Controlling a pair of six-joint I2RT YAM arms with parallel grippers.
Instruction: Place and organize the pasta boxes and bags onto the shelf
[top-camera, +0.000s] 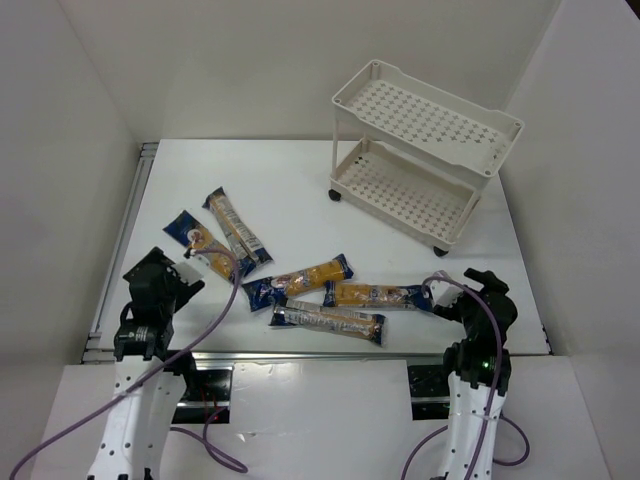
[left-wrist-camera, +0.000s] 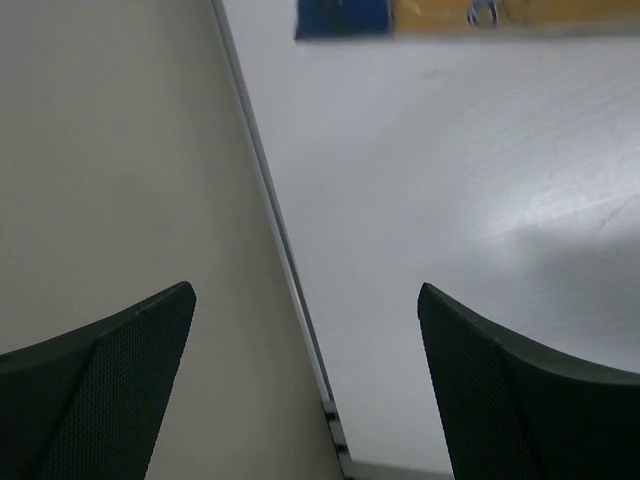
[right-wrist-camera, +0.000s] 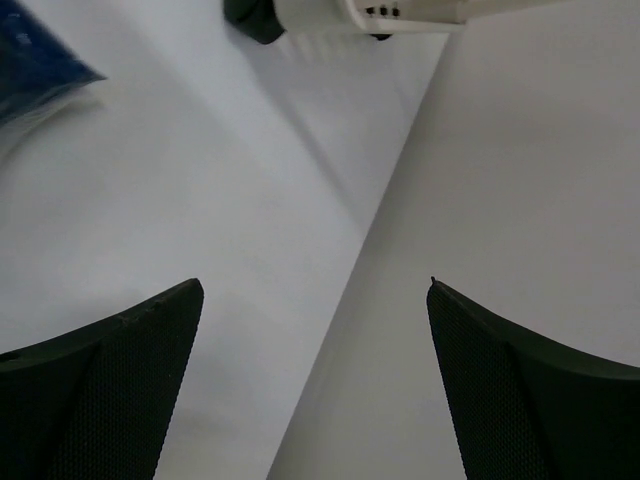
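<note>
The left end effector (left-wrist-camera: 305, 300) and right end effector (right-wrist-camera: 315, 290) both hang spread, empty. Five pasta packets (top-camera: 300, 278) lie scattered on the table (top-camera: 290, 180), the shelf (top-camera: 410, 136) far right. I'd have the right arm pinch the nearest packet (top-camera: 380, 295) squarely across its narrow middle.

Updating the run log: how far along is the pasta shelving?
Done: nothing; both tiers of the shelf are bare. In hand: nothing; the left arm and right arm sit at the near edge, jaws open and empty. Left: all five packets lie on the table, none near the shelf.
</note>
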